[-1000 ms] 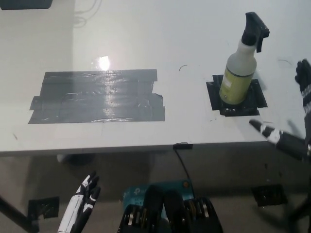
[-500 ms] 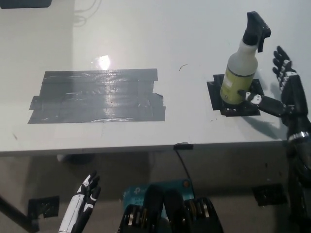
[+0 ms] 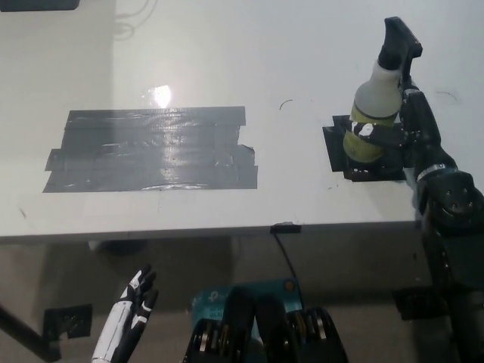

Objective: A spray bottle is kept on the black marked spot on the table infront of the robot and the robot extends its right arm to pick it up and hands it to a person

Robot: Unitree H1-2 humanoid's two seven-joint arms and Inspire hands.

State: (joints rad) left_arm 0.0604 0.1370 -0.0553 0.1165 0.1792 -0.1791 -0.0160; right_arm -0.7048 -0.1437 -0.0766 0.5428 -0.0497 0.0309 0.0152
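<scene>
the spray bottle (image 3: 376, 106) stands upright on the small black marked spot (image 3: 367, 149) at the right side of the white table (image 3: 227, 60), its black trigger head at the top and its yellowish lower body over the tape. the black right hand (image 3: 404, 128) reaches in from the lower right and sits against the bottle's right side, with its fingers (image 3: 372, 131) wrapped across the front of the lower body, so the hand is closed around the bottle. the bottle's base is on the tape square and the bottle shows no tilt. the dark forearm runs down from the hand past the table's near edge at the right.

a large patch of dark tape (image 3: 151, 148) lies well apart to the left on the tabletop, with a bright glare spot just above it. the white left hand (image 3: 128, 314) rests low at the lower left, below the table edge, fingers apart and holding nothing. a thin black cable (image 3: 286, 253) hangs from the table's near edge.
</scene>
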